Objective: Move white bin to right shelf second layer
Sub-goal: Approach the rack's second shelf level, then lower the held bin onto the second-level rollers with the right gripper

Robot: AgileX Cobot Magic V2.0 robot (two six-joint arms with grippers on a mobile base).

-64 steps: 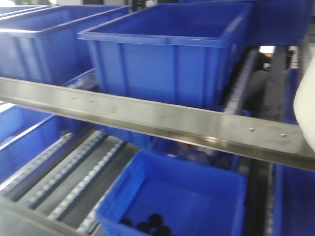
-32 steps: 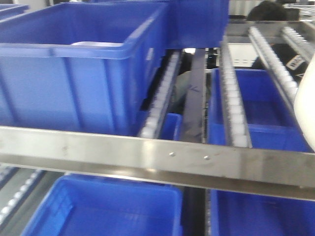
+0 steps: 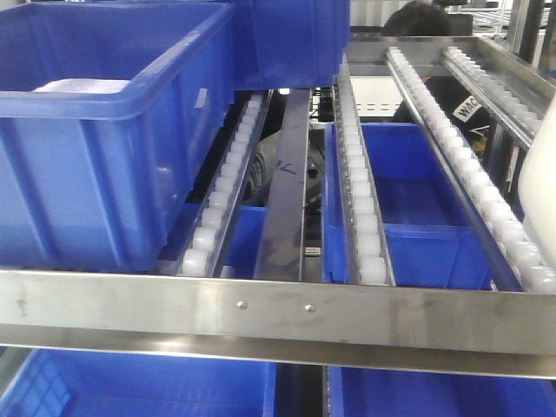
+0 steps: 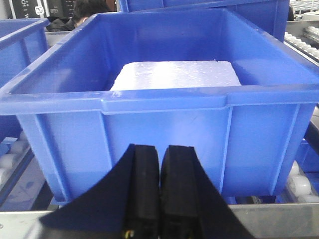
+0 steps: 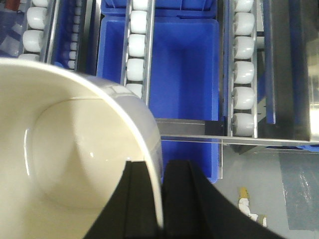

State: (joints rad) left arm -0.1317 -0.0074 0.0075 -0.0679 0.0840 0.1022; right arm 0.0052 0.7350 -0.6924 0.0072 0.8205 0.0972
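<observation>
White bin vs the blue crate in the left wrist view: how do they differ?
The white bin is cream with a rounded mouth; the blue crate is rectangular with a flanged rim. The bin looks empty, its wall gripped by the right pincer; the crate holds a white block and stands ungripped. Both are open-topped.

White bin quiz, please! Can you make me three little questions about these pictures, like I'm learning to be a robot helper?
1. True or false: the white bin is full of toys.
2. Pick one: what does the right hand pinch? A the white bin's rim, B a red ball, C a spoon.
3. Fill the gap: in the left wrist view, the blue crate in front of the left hand holds a flat ____ slab.

Key: 1 false, it is empty. 2 A. 3 white.
</observation>
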